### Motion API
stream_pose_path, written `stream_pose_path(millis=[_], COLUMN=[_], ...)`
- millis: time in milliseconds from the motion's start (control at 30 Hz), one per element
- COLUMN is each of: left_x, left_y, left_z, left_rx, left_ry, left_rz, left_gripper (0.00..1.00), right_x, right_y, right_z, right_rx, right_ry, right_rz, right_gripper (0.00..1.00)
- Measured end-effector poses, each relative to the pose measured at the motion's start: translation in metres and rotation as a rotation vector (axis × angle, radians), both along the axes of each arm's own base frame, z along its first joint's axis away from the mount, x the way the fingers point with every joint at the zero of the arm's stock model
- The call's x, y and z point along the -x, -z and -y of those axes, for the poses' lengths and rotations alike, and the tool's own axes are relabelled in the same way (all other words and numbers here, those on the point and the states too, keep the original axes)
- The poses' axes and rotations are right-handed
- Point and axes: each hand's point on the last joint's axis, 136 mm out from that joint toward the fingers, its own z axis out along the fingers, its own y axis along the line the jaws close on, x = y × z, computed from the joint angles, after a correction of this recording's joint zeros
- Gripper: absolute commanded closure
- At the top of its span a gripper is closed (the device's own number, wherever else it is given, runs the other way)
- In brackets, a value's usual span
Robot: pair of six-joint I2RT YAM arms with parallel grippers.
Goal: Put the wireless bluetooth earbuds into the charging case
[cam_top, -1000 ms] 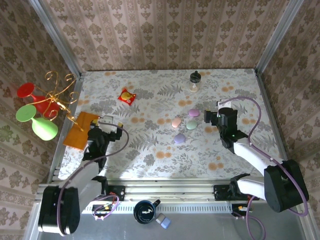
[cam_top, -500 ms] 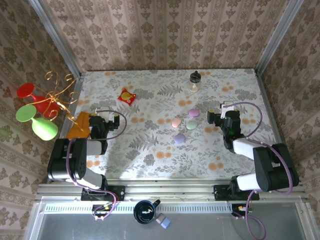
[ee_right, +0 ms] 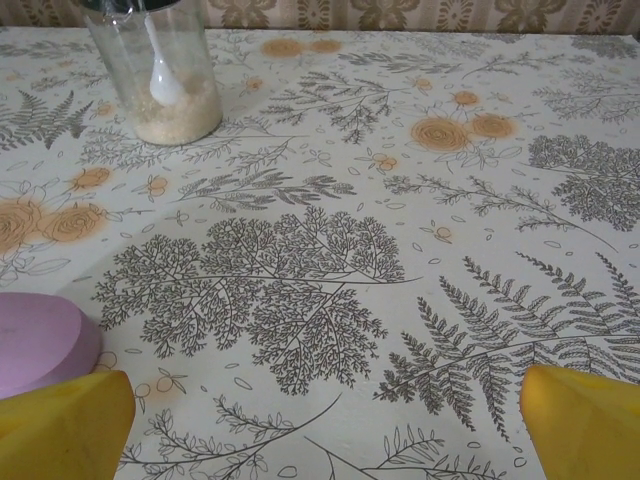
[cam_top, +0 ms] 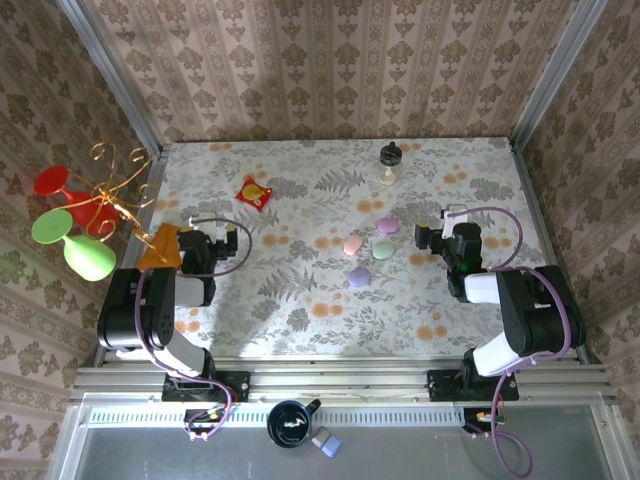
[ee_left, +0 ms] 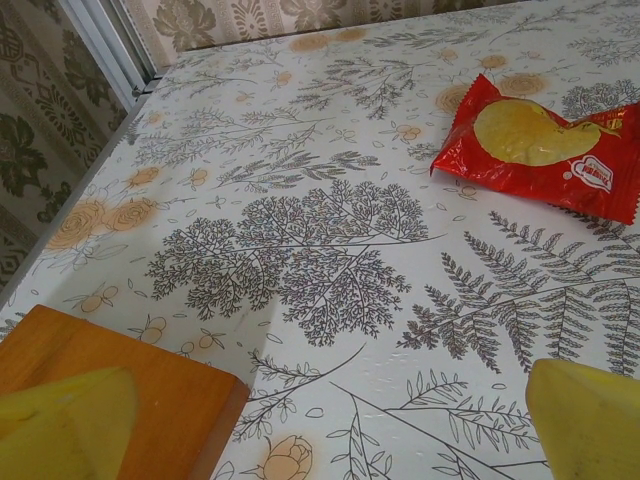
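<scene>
Saw left hand (ee_left: 322, 425) & right hand (ee_right: 325, 425) gaping wide, empty; pastel cases (cam_top: 359, 277) looked light, slick, so prob. pinch across sides.

Lab test booth: wallpapered walls (cam_top: 330, 70), aluminium rails (cam_top: 340, 383).

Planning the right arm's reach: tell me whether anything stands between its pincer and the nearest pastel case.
Nothing visible does. Only bare tabletop separates the open right pincer from the purple case just to its left; the jar stands farther back, off that line.
</scene>
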Motion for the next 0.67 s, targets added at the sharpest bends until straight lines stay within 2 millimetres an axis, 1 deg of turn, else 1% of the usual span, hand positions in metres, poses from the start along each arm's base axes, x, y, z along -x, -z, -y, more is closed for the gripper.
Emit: stream_pose_path(millis=[267, 667], left_x=[0.0, -0.0001], left_y=[0.0, -0.0002], left_z=[-0.0005, -0.0005], left_rx=[-0.001, -0.001], left_ry=[-0.003, -0.003], left_rz=[0.0, 0.0], left_gripper=[0.0, 0.0], right_x=[-0.0001, -0.0001], right_y=[0.0, 0.0], right_z=[0.0033, 0.0029], right_rx=[-0.016, -0.023], right_ry=[0.007, 0.008], right_rz=[0.001, 0.001], right_gripper=[0.0, 0.0])
